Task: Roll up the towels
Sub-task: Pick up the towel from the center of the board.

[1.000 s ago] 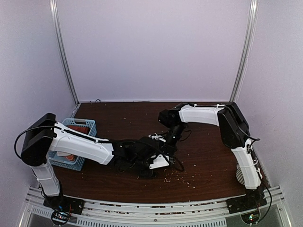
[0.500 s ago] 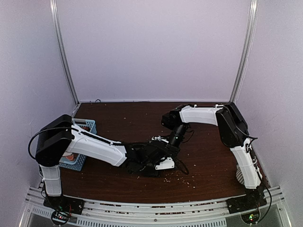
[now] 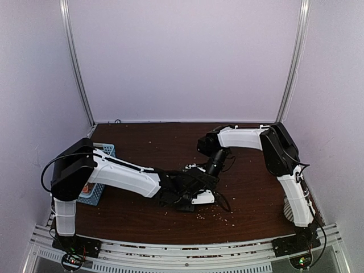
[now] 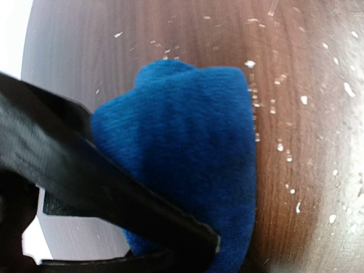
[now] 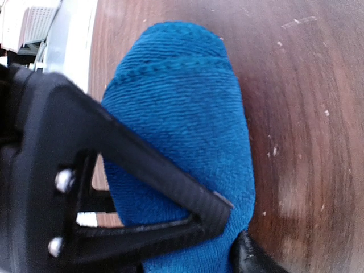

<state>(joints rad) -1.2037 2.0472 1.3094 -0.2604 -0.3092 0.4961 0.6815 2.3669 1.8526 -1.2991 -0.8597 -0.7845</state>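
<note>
On the left gripper [image 3: 190,196], one black finger [image 4: 114,193] slants across the wrist view, lying against the lower left side of the blue towel [image 4: 193,148]. A second dark strip runs along the bottom edge beneath it. Whether the jaws pinch the cloth or only rest against it, I cannot tell.

On the right gripper [image 3: 203,175], a black finger with a triangular cut-out [image 5: 142,170] crosses in front of the same towel. A dark tip shows at the towel's lower right. Here too the view does not settle whether the cloth is clamped or free.

The towel is bundled into a thick, rounded roll lying on the dark wooden table [image 4: 296,68], near its middle, where the two arms meet low over the surface. White crumbs [image 4: 249,63] speckle the wood just beside the roll. A light blue basket [image 3: 107,149] sits well apart at the left edge, partly hidden behind the left arm
</note>
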